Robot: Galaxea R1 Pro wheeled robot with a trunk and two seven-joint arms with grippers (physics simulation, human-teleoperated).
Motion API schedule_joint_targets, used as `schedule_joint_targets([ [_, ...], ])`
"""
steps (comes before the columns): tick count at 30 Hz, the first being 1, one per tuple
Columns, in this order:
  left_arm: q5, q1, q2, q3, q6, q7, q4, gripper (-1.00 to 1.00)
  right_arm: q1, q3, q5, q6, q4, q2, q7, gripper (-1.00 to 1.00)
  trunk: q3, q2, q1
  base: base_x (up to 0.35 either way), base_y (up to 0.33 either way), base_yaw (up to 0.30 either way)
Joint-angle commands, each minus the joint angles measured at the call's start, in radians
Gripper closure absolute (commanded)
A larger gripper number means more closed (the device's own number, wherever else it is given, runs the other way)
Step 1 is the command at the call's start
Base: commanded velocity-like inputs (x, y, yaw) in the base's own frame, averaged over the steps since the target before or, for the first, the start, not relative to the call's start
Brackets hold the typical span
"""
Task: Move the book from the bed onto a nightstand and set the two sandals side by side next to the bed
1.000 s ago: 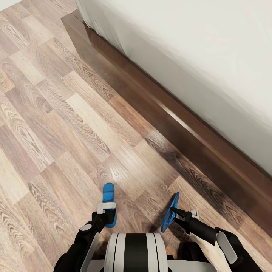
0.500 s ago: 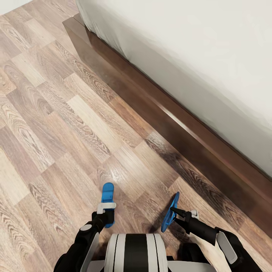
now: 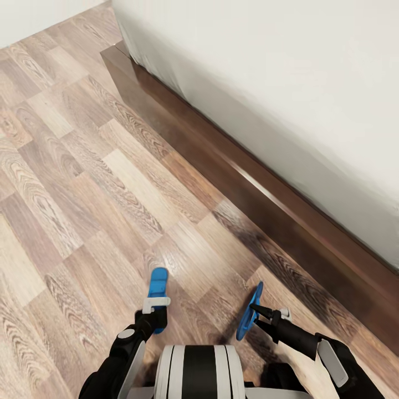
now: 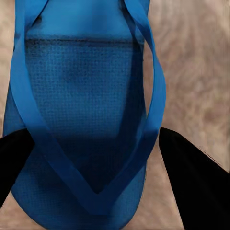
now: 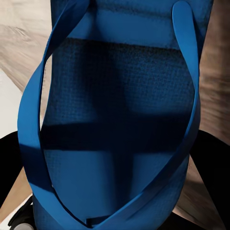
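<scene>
1. 2 bright blue sandals are in view, each gripped by one arm above a light brown wood-plank floor point(image 3: 83, 183).
2. The bed point(image 3: 310, 83) runs slantwise across the upper right of the head view, its pale grey-white mattress sitting on a dark brown wooden frame point(image 3: 221, 160) that meets the floor. A strip of white wall point(image 3: 33, 16) shows at the far upper left corner.
3. The left gripper point(image 3: 155, 311) is closed on the left sandal point(image 3: 157, 288), which lies roughly flat and points away from the robot, well apart from the bed frame. In the left wrist view the sandal point(image 4: 81, 120) fills the space between the 2 dark fingers point(image 4: 191, 177), which press against its sides near the strap's point.
4. The right gripper point(image 3: 256, 313) clamps the right sandal point(image 3: 248, 315), which is turned on edge so its thin side faces the head camera; it is nearer the bed frame than the other sandal. In the right wrist view this sandal point(image 5: 120, 134) shows its sole face and straps, with dark fingers point(image 5: 211, 167) against both sides.
5. The 2 sandals are apart from each other, with the robot's trunk point(image 3: 198, 371) below and between them.
</scene>
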Motion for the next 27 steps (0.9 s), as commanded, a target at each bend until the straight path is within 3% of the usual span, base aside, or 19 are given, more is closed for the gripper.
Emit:
schedule_joint_targets([
  [1,0.006,0.0,0.0,-0.001,0.005,0.004,-0.001,1.0,0.0,-0.001,0.002,0.004,0.0,0.0,0.002,1.0,0.004,0.0,-0.001,0.0,0.0,0.0],
  [10,0.013,0.0,0.0,-0.001,0.006,-0.001,-0.001,1.0,0.0,0.0,0.002,0.004,0.0,0.002,0.002,1.0,0.038,0.002,-0.005,0.0,0.0,0.0],
  [14,0.067,0.0,0.001,-0.001,0.006,0.0,-0.001,1.0,0.0,0.001,0.002,0.003,0.0,0.002,0.001,1.0,0.054,0.003,-0.006,0.0,0.0,0.0],
  [17,0.089,0.0,0.002,-0.001,0.006,0.0,-0.001,1.0,0.0,0.002,0.002,0.002,0.0,0.003,0.001,1.0,0.065,0.004,-0.008,0.0,0.0,0.0],
  [27,0.095,0.0,0.003,-0.001,0.006,0.0,-0.004,1.0,0.001,0.011,0.004,-0.005,0.006,0.009,0.001,1.0,0.104,0.006,-0.012,0.0,0.0,0.0],
])
